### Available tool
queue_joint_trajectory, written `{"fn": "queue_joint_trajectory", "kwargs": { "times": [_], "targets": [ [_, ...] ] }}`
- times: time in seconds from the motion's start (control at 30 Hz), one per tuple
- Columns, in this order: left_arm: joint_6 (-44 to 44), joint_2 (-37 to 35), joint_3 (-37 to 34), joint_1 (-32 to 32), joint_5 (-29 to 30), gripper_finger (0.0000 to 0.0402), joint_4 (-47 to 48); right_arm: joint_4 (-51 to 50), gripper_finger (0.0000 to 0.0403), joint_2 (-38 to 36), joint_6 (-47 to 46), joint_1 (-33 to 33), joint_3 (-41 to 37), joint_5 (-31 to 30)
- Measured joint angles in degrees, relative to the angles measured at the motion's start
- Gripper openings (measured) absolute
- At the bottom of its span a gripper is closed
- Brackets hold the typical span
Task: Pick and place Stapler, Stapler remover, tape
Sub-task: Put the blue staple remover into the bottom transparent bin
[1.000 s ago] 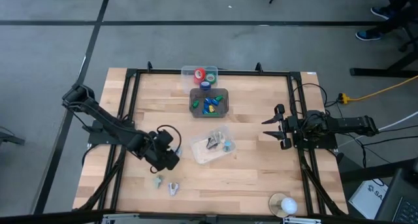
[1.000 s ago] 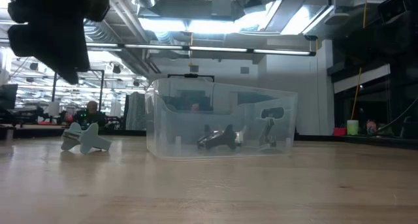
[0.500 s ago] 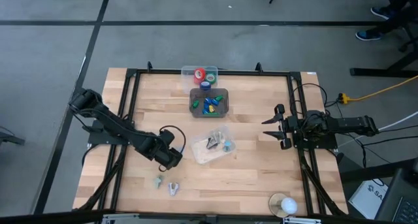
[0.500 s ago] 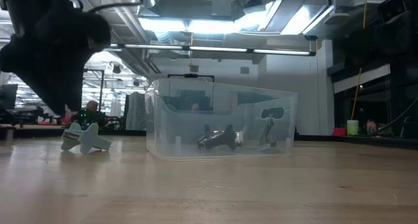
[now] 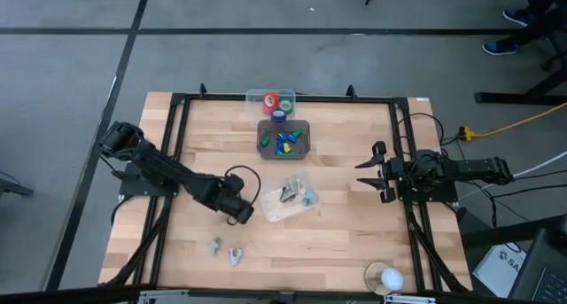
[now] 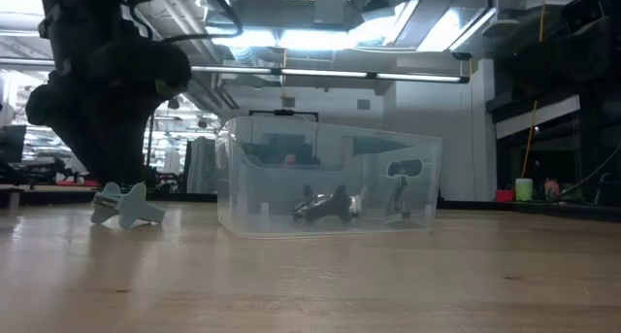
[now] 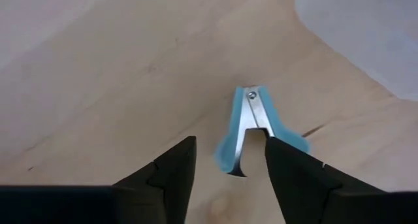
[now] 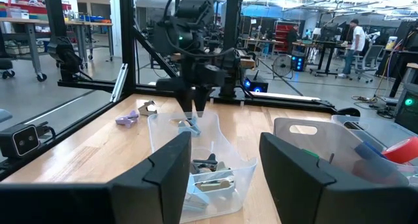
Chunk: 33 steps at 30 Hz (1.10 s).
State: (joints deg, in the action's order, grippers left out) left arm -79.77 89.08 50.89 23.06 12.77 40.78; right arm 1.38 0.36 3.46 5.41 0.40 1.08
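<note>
Station inventory as I read it from my remote desk, every place given from the clear bin (image 5: pixel 288 200) at mid-table.

1. Wooden table (image 5: pixel 354 229) with a black frame along its edges; it carries everything listed below.
2. Left arm, reaching in to the bin's left side. Its left gripper (image 7: pixel 228 165) hangs low over the wood just beside the bin's left wall. Claw spread, the two dark fingers (image 7: pixel 171 173) flanking item 8, pinching nothing.
3. Right arm, parked well to the right of the bin at the table's right rail. The right gripper (image 5: pixel 358 175) points toward the bin. Claw spread and empty.
4. The clear bin itself holds a few dark tools (image 6: pixel 325 207). I cannot tell whether one of them is the stapler.
5. Dark tray (image 5: pixel 283 140) behind the bin, holding small blue, green and yellow pieces.
6. Small clear container (image 5: pixel 257 97) behind that tray, at the far rail. The tape (image 5: pixel 270 100) is here: a red roll and a green roll inside, a blue roll at the edge nearest the tray.
7. White round object (image 5: pixel 385 277), well in front and to the right of the bin.
8. Blue staple remover (image 7: pixel 251 129), flat on the wood just left of the bin.
9. Two pale staple removers (image 5: pixel 235 255), in front and to the left of the bin, close together.
</note>
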Motion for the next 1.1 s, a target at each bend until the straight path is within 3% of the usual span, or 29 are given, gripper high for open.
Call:
{"fn": "queue_joint_trajectory", "kwargs": {
  "times": [0.37, 1.1],
  "targets": [
    [0.0, 0.0, 0.0, -1.8, -2.8, 0.0114, 0.3, 0.0, 0.0187, 0.0, 0.0, 0.0, 0.0, 0.0],
    [1.1, 0.0, 0.0, -1.8, -4.2, 0.0062, 0.1, 0.0, 0.0188, 0.0, 0.0, 0.0, 0.0, 0.0]
  ]
}}
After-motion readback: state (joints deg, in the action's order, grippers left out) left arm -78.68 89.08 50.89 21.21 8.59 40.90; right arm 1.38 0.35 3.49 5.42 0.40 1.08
